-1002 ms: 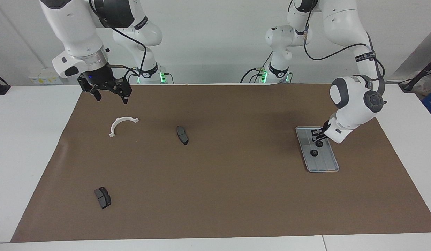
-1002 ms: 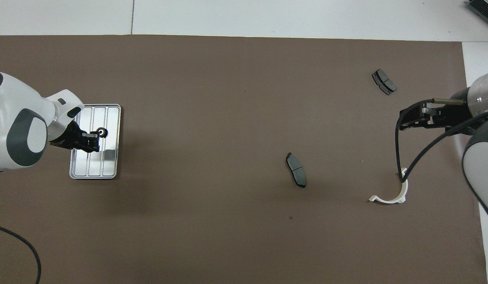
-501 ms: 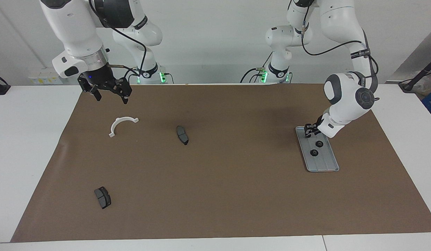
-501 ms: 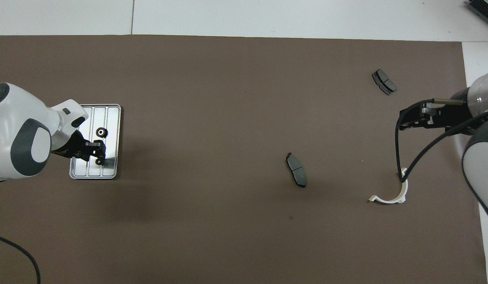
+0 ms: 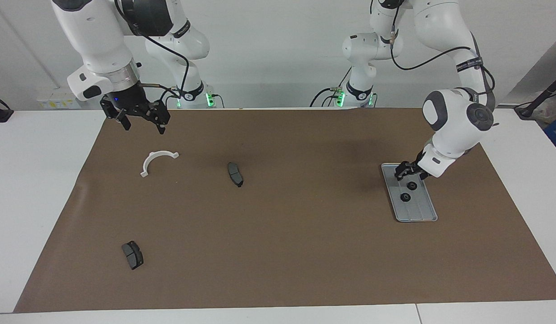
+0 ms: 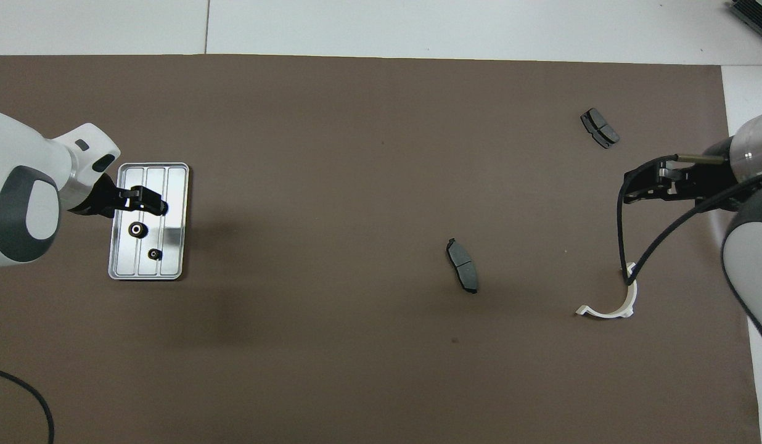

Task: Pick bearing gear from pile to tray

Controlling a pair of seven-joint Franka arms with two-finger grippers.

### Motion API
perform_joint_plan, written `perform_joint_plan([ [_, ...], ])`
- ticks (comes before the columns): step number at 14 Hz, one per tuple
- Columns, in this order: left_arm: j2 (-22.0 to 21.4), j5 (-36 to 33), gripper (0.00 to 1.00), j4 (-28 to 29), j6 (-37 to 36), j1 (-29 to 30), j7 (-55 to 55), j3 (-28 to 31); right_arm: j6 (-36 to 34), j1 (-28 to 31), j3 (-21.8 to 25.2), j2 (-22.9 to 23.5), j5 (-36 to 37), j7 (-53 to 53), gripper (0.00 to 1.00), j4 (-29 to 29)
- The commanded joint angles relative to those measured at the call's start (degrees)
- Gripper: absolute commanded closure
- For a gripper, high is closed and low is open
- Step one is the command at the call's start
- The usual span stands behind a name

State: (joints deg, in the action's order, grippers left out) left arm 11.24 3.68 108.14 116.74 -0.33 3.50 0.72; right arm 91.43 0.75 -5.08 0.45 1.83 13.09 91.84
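Brown paper point(image 5: 278, 252) covers the white table, and near its edge at the left arm's end lies the metal tray point(image 5: 428, 215) point(image 6: 176, 271), where two small black gears point(image 5: 411, 185) point(image 6: 136, 229) point(image 5: 405, 197) point(image 6: 153, 253) now rest on the floor, because the left gripper point(image 5: 403, 171) point(image 6: 148, 201) has just released the second one and has risen a little, its fingers apart and empty over the tray. On the paper I see only a white half-ring point(image 5: 157, 161) point(image 6: 609, 308) and two dark pads point(image 5: 235, 174) point(image 6: 462, 266) point(image 5: 132, 254) point(image 6: 599, 127), so I judge the picking is finished or nearly so. The right gripper point(image 5: 143, 125) point(image 6: 630, 192) waits open over the corner near the half-ring.
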Motion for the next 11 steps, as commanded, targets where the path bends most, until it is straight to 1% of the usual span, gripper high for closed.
perform_joint_plan([
  [1, -0.9, -0.2, 0.0, -9.4, -9.5, -0.5, -0.3, 0.5, -0.8, 0.6, -0.1, 0.1, -1.0, -1.3, 0.0, -0.7],
  [3, -0.8, -0.2, 0.0, -17.5, -17.9, -0.1, -0.3, 0.5, -0.8, 0.6, -0.1, 0.1, -1.0, -1.4, 0.0, -0.7],
  [5, -1.4, -0.3, 0.0, -22.1, -23.9, -0.3, -0.3, 0.8, -0.8, 0.6, -0.1, 0.1, -1.0, -1.3, 0.0, -0.7],
  [7, -4.5, -0.4, 0.0, -23.1, -27.7, -0.2, -0.3, 0.8, -0.8, 0.6, -0.1, 0.1, -1.0, -1.3, 0.0, -0.7],
  [9, -9.1, -0.8, 0.0, -22.5, -28.8, -0.2, 0.0, 0.5, -0.8, 0.6, -0.1, 0.1, -1.0, -1.4, 0.0, -0.7],
  [11, -9.8, -0.8, 0.0, -22.5, -30.4, 0.0, 0.2, 0.5, -0.8, 0.6, -0.1, 0.1, -1.0, -1.4, 0.0, -0.7],
])
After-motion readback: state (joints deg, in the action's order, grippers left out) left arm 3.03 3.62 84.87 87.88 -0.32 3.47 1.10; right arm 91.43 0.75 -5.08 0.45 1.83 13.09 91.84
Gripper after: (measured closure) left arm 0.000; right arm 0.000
